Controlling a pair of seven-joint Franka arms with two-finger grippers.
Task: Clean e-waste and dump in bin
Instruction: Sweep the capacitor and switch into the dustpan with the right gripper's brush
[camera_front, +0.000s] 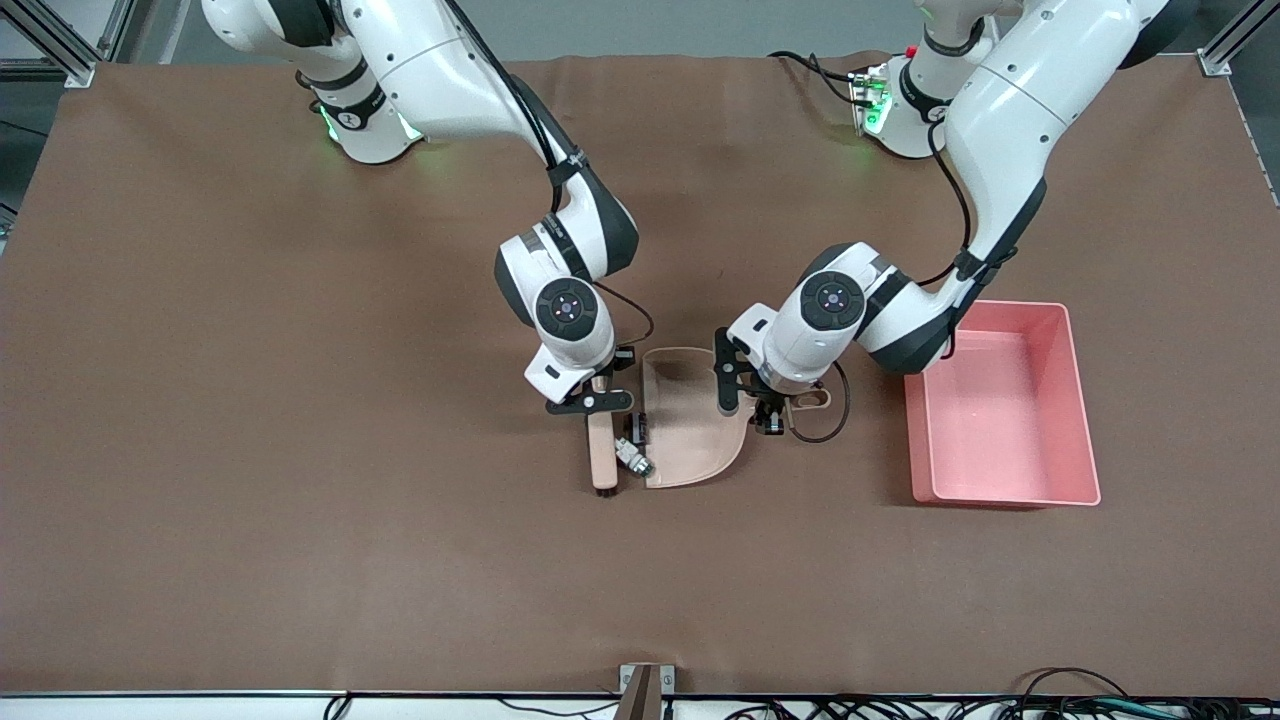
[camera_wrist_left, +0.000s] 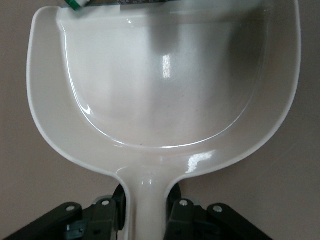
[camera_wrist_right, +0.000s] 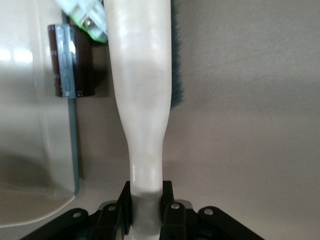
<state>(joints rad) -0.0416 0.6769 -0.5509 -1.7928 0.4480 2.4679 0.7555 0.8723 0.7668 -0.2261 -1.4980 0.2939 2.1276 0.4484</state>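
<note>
Mid-table, the left gripper (camera_front: 768, 408) clamped the dustpan (camera_front: 690, 440) handle while the right gripper (camera_front: 598, 388) clamped the brush (camera_front: 602, 455) against the e-waste (camera_front: 634, 452), near the bin (camera_front: 1003, 405).

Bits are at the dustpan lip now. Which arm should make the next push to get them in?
Right, probably. Its hand is shut on the brush, which lies beside both bits at the dustpan lip. The left hand is shut on the dustpan handle, so it should just hold it steady.
</note>
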